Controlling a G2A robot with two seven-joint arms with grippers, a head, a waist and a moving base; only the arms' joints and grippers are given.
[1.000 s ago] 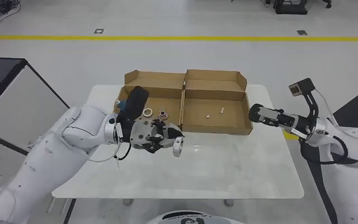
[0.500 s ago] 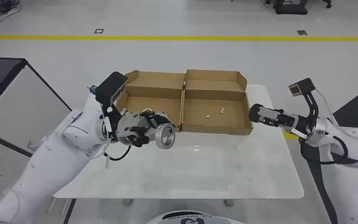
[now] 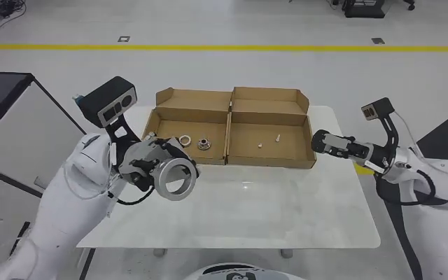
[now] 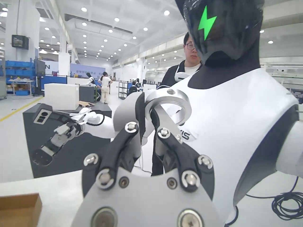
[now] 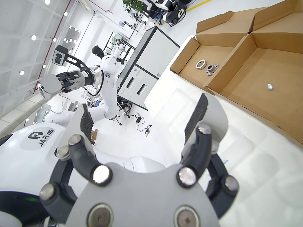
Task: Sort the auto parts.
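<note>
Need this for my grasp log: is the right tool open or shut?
Open: the right tool has its ribbed fingers wide apart in its wrist view, with nothing between them.

Large ring (image 4: 171,94): bare machined metal, smooth, satin sheen. Washer (image 3: 185,140) and flanged bush (image 3: 204,144): bright metal, glossy. Boxes (image 3: 269,150): brown cardboard, matt, raw cut edges. Table (image 3: 294,210): white top, smooth, glossy. Right gripper (image 5: 144,114): brushed metal plates, matt black links, black ribbed pads (image 5: 196,116)
</note>
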